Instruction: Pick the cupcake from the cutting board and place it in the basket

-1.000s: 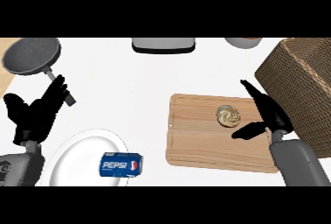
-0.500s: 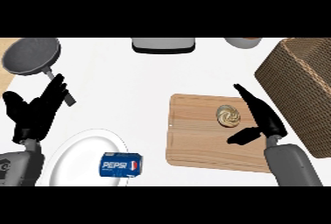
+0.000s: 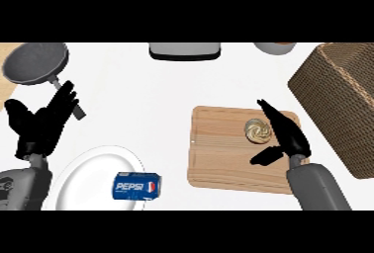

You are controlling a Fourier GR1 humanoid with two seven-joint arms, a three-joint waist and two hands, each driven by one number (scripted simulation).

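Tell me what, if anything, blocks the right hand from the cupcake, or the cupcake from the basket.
Nothing visible does. The right hand is open right beside the cupcake on the cutting board, with no object between them. The basket stands just right of the board, and only the right hand, bare board and counter lie between it and the cupcake.

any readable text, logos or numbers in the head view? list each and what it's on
"PEPSI": white letters on the side of the blue can, which lies on its side on the white plate.
A small round logo sits right of the word on the can; no text in it can be read.
Apart from a dark logo on the left forearm, no other words, numbers or signs show: none on the cutting board, cupcake, basket or pan.
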